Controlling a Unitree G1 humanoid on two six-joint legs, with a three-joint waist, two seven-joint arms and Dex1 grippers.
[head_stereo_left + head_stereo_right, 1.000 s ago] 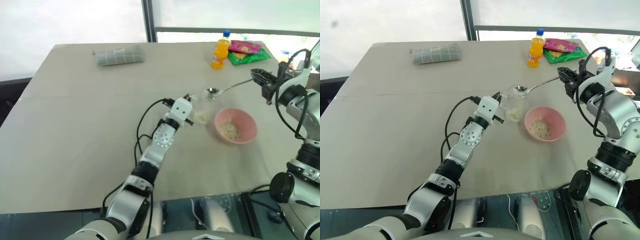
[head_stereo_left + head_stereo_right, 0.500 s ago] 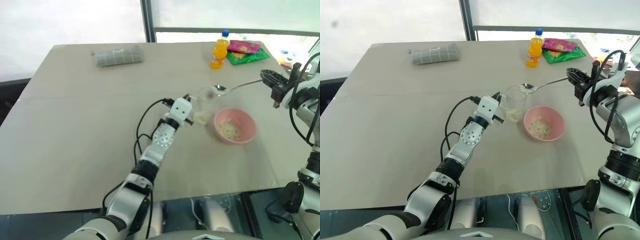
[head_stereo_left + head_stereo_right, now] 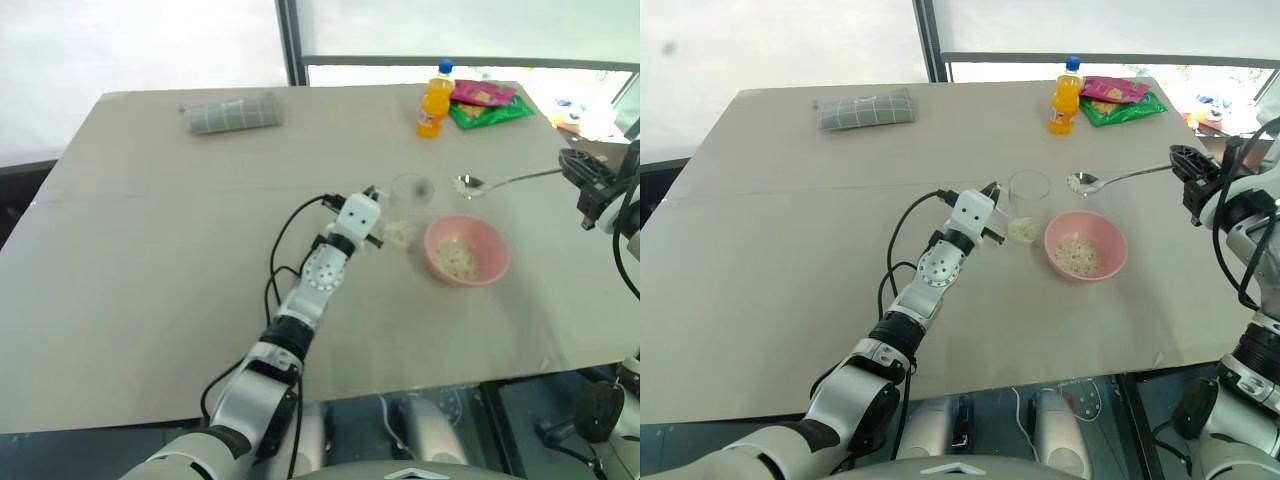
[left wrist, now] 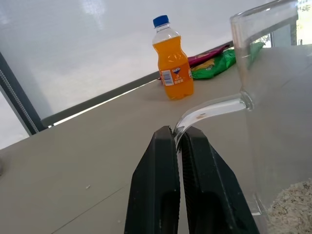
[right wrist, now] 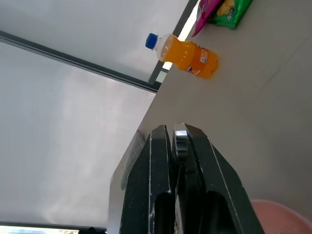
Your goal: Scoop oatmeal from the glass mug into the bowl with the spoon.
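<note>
The glass mug (image 3: 1028,203) stands mid-table with oatmeal (image 3: 1024,231) in its bottom. My left gripper (image 3: 990,195) is shut on the mug's curved handle (image 4: 209,109), and the oatmeal (image 4: 292,204) shows through the glass wall. Just right of the mug sits the pink bowl (image 3: 1110,262) with a small heap of oat flakes inside. My right gripper (image 3: 1185,160) is shut on the handle end of the silver spoon (image 3: 1120,177). The spoon hangs level above the table, its oval end right of the mug and beyond the bowl's far rim. Its handle shows between the right fingers (image 5: 161,161).
An orange drink bottle (image 3: 1065,97) and bright snack packets (image 3: 1120,98) stand at the table's far right. A folded grey cloth (image 3: 865,107) lies at the far left. The table's right edge runs close under my right gripper.
My right gripper has drawn to the right with the spoon, whose oval end has left the mug's mouth and now hangs right of the mug. The left gripper keeps its hold.
</note>
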